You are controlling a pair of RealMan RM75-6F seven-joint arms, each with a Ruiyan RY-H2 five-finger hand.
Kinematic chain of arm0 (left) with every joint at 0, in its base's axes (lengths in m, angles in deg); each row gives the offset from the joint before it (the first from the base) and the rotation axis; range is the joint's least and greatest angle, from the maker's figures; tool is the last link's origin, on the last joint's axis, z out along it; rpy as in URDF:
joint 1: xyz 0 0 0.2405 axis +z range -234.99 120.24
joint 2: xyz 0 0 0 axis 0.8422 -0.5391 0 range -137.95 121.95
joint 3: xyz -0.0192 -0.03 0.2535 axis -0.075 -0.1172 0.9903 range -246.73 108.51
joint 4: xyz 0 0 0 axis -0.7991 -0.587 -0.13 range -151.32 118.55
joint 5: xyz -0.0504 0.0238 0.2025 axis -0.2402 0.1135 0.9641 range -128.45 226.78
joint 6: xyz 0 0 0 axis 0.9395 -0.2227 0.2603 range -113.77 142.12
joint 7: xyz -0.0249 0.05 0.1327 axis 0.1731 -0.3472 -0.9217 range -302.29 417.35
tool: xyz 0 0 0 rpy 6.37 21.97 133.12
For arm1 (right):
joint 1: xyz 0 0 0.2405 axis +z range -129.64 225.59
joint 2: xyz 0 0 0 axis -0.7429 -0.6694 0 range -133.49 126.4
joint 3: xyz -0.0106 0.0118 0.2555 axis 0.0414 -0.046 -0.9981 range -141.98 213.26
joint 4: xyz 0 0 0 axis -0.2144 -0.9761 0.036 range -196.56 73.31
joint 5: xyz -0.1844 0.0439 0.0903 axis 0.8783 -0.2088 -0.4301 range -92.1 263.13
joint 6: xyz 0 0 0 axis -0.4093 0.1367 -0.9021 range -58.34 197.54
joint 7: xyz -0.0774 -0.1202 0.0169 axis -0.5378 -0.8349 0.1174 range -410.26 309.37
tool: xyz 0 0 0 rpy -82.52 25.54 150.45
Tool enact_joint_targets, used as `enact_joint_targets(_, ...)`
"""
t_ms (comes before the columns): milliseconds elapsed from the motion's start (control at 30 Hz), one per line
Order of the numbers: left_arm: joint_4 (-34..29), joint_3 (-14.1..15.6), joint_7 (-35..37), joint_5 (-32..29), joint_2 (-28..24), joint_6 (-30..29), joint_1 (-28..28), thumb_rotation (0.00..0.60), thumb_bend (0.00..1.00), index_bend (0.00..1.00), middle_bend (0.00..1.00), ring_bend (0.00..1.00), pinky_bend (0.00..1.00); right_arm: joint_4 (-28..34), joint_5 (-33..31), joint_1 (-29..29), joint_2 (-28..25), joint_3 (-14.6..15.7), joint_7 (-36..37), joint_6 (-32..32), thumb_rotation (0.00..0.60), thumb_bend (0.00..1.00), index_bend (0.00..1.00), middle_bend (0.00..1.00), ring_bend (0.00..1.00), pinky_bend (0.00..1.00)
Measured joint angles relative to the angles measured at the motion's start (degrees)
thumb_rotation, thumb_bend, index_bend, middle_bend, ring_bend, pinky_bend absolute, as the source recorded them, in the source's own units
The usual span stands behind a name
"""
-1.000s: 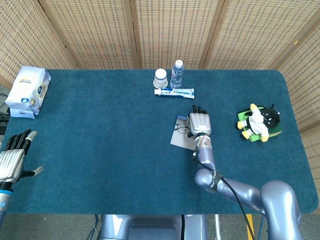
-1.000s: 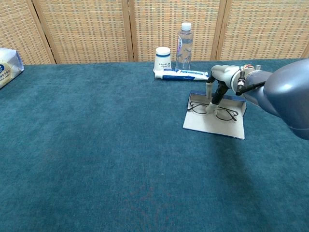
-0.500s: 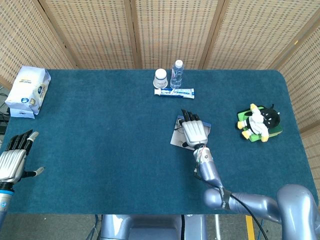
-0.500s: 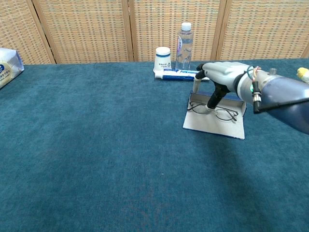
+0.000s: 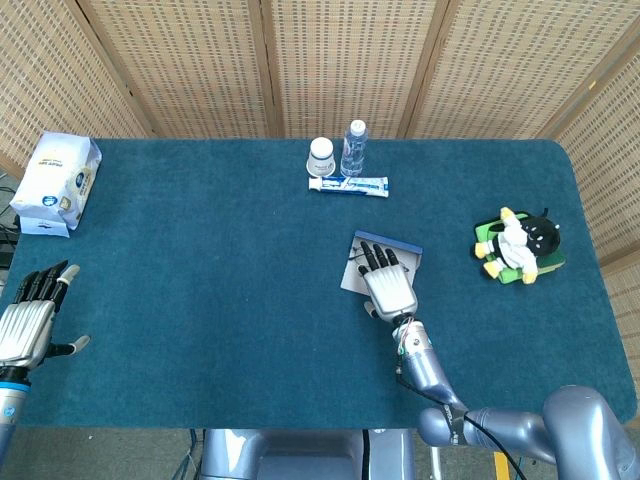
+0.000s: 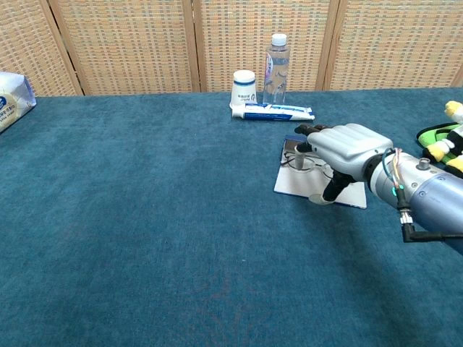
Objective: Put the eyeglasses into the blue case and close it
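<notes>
The blue case (image 5: pixel 405 246) lies flat and open on the teal cloth right of centre, its grey inside (image 6: pixel 298 185) facing up. The thin-framed eyeglasses (image 6: pixel 298 160) lie inside it, mostly hidden under my right hand. My right hand (image 5: pixel 386 281) is palm down and low over the case with its fingers spread. In the chest view this hand (image 6: pixel 346 153) holds nothing, and its thumb hangs down by the case's near edge. My left hand (image 5: pixel 30 318) is at the table's near left edge, fingers apart and empty.
A paper cup (image 5: pixel 321 155) and a water bottle (image 5: pixel 353 147) stand at the back centre, with a toothpaste tube lying in front. A plush toy on a green pad (image 5: pixel 520 246) sits right of the case. A tissue pack (image 5: pixel 55 180) lies at the far left.
My right hand has drawn back toward the near edge of the case, now covering most of the eyeglasses. The glasses stay in the case. The left hand is still.
</notes>
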State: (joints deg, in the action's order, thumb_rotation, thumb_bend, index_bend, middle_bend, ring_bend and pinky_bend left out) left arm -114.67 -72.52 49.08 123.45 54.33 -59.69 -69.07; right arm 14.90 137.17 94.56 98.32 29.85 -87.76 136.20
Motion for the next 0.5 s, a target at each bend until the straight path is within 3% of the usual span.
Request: enact_joint_targets(500,0.1,0.0,-0.1,-0.2,0.1,0.2,0.0,0.600,0.02,0.00,0.00,0.00,0.00,-8.9,5.0,-2.3,3.9,0.5,1.8,-1.9,0.600,0.31,0.32,0.00,0.00,0.12)
